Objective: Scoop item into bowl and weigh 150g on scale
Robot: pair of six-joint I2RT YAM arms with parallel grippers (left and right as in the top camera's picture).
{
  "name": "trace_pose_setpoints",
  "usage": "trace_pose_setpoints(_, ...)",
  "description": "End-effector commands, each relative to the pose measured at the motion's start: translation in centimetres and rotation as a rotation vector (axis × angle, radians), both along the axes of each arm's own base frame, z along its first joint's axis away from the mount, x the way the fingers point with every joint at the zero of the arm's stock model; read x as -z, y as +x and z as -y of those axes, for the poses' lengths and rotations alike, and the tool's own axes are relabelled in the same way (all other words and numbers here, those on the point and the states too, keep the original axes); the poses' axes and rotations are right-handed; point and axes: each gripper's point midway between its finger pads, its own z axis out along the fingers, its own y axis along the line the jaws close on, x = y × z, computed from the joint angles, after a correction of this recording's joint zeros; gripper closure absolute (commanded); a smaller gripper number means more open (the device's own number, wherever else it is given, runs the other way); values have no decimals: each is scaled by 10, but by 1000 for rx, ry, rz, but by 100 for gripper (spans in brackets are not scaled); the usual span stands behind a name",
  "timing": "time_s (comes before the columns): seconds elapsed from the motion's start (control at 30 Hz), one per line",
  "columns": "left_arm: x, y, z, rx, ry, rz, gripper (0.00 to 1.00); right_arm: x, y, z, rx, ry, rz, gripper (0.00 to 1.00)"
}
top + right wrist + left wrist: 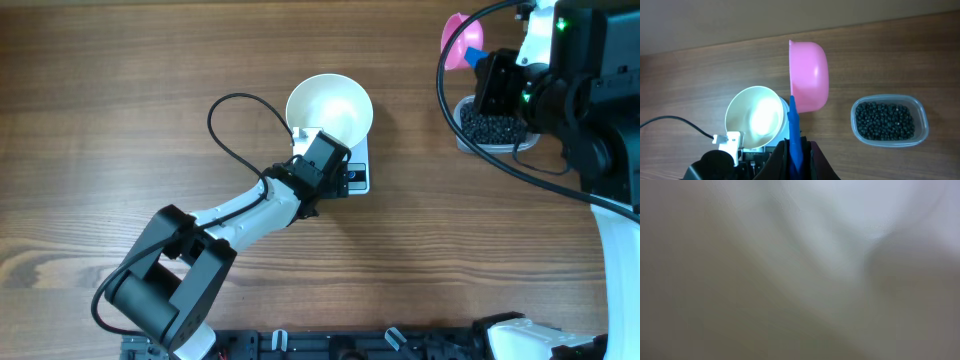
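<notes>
1. Right gripper (796, 152) is clamped on your scoop (809, 75), which is held up beyond its fingertips. You cannot see whether it carries anything.
2. Left gripper (312, 148) stands spread wide at the bowl's (330, 100) near rim, gripping nothing that shows.
3. Beads (885, 120) lie in the tub (924, 117) just beside your right gripper. The bowl on the scale (357, 180) looks empty, so all scooping and weighing remains.
</notes>
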Motion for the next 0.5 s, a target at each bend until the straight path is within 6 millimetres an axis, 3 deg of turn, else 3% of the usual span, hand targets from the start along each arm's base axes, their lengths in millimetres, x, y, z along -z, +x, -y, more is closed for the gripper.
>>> trace_pose_setpoints(0.0, 28, -14, -19, 23, 116, -59, 0, -8, 2, 4, 5, -19, 27, 96)
trace_pose_setpoints(0.47, 30, -19, -27, 17, 151, -77, 0, -5, 0, 4, 3, -22, 16, 96)
